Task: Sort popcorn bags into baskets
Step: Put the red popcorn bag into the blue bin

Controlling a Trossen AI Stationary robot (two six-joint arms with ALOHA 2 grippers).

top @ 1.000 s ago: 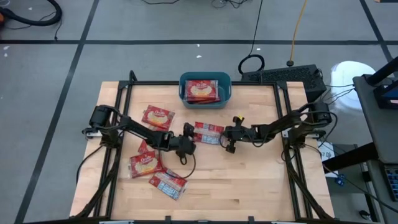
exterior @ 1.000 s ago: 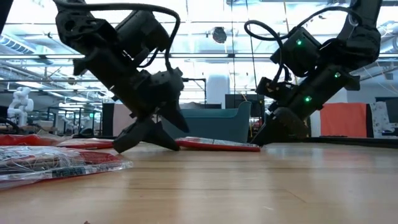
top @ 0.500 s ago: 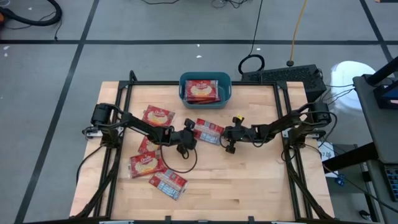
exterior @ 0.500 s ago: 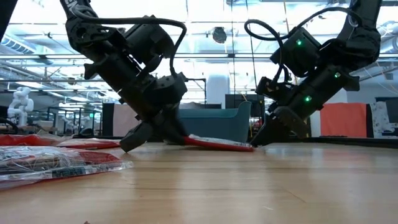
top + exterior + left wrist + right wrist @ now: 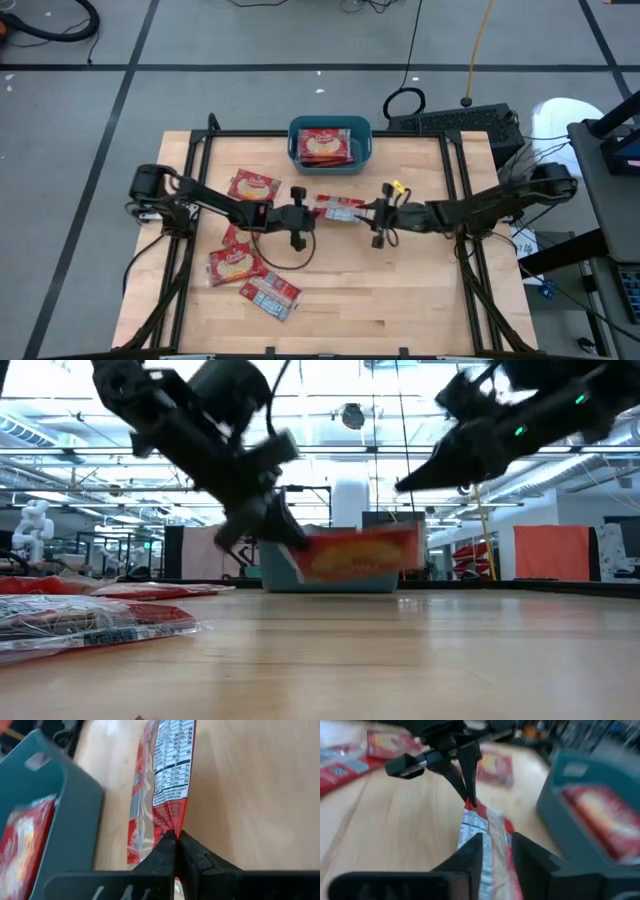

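One red popcorn bag (image 5: pixel 355 553) hangs on edge above the table's middle, its label facing the near side. My left gripper (image 5: pixel 298 215) is shut on the bag's left end. My right gripper (image 5: pixel 402 487) stands open above the bag's right end, and in the low view it is clear of the bag. The teal basket (image 5: pixel 296 130) sits at the far edge with a stack of bags lying inside. Other bags lie flat on the left half: one (image 5: pixel 254 186) far, one (image 5: pixel 235 264) near and one (image 5: pixel 270 295) nearest. My left gripper pinches the bag's crimped end seam (image 5: pixel 175 822) between its two fingers. The fingers come from the table's left, slanting down. The bag reaches away from them toward the right, standing on its long edge and lifted clear of the table.
A black frame (image 5: pixel 450 140) runs around the tabletop. One more bag (image 5: pixel 230 236) lies partly under my left arm. Bare wood spreads across the near right part (image 5: pixel 400 300) of the table.
My left gripper has shut on the bag's left end, rolled and risen. The bag has gone from lying flat on the table to standing on edge, lifted clear. My right gripper has risen off the bag's right end and drawn slightly toward the table's right edge.
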